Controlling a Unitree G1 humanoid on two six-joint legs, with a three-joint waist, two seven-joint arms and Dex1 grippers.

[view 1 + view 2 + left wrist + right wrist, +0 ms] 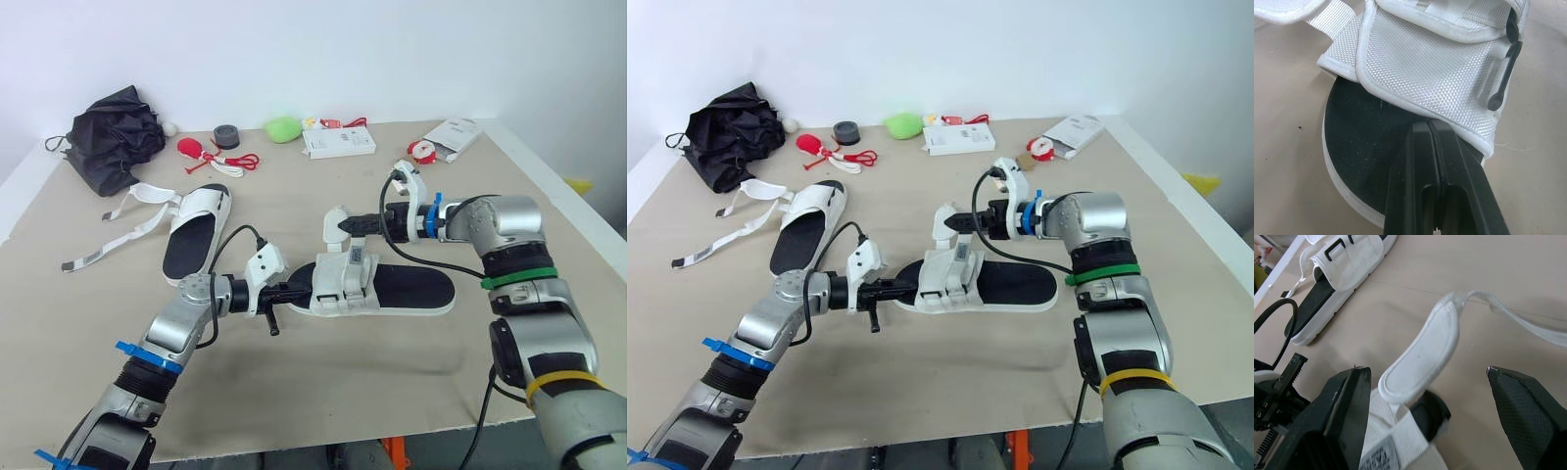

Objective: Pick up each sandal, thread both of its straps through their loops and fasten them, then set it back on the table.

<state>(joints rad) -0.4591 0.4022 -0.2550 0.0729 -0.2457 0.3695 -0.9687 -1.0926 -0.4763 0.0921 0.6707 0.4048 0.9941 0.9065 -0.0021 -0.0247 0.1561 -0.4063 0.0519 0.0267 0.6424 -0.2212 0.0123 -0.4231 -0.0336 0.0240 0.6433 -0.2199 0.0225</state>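
Overall, in the eye views two sandals lie on the bench (323, 392): the near sandal (402, 289) between the left gripper (294, 291) and right gripper (345, 226), the far sandal (196, 233) beyond the left gripper, straps trailing loose; neither looks finished. Left wrist view: that gripper's fingers (1420, 161) are pressed together, tips against the near sandal's upper. Right wrist view: the right gripper gapes wide around one free strap end (1418, 355), not yet threaded.
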